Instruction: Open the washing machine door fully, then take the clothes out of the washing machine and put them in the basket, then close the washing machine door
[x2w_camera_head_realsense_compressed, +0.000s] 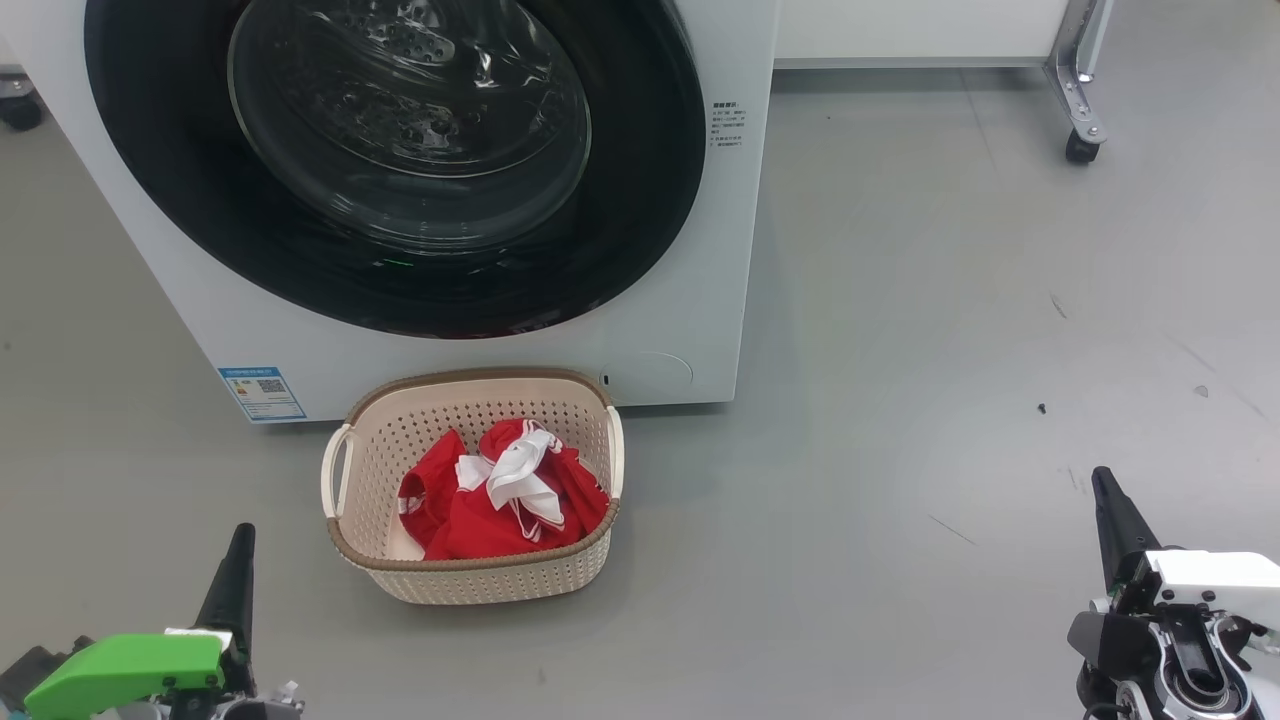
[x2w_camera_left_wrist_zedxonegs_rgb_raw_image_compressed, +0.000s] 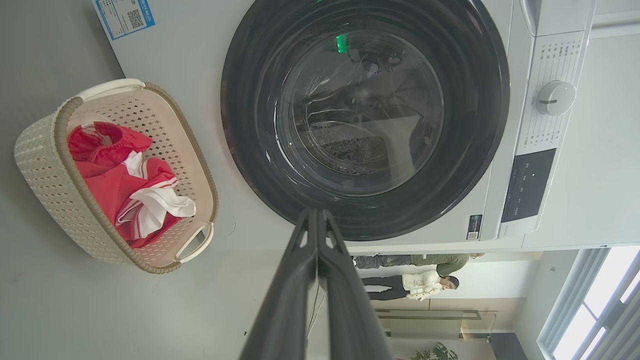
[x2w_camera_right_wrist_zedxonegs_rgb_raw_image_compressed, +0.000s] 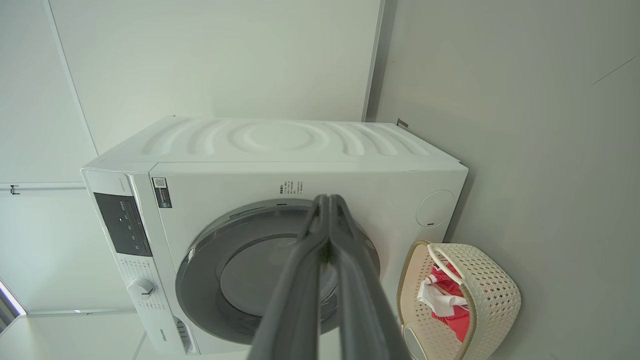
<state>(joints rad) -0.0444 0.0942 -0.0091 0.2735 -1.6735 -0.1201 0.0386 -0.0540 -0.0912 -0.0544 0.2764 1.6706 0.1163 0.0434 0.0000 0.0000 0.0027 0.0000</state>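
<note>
Sitting on the floor in front of the washing machine, the basket holds the clothes — red with white trim. The washing machine door is shut. The left pincer and right pincer are both closed, gripping nothing.

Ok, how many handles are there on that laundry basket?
2. On the basket, the left handle curves off one short end and the right handle off the opposite end; none seems hidden.

We note the washing machine door closed and the clothes lying in the basket just before it.
</note>
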